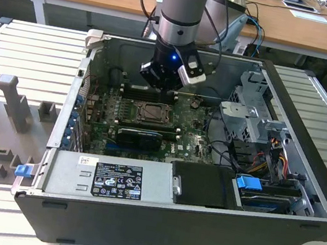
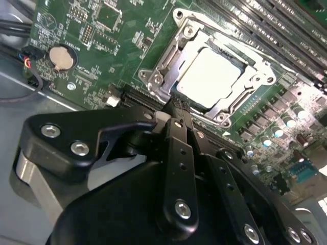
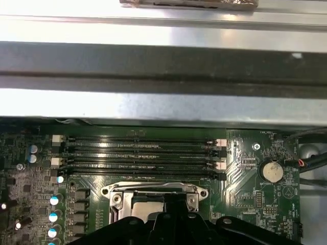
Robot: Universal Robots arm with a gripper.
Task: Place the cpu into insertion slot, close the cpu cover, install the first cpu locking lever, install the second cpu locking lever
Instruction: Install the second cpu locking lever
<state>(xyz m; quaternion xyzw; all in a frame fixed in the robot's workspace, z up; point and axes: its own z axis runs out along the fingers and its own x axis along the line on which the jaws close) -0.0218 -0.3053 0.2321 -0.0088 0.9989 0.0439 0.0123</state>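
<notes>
Hovering my gripper [image 2: 176, 104], clenched and empty, over the cpu [image 2: 208, 76], seated under the cpu cover [image 2: 173, 56]; levers seemingly pending.

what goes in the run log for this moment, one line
cpu seated in insertion slot | cpu cover down around it | gripper just above socket edge, holding nothing | memory slots beside socket

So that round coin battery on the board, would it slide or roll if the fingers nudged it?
Probably neither. The battery lies flat in a round holder on the board, so a nudge would likely meet the holder's rim. Its shiny metal face looks slippery, and flat as it sits there is little edge to pinch.
</notes>
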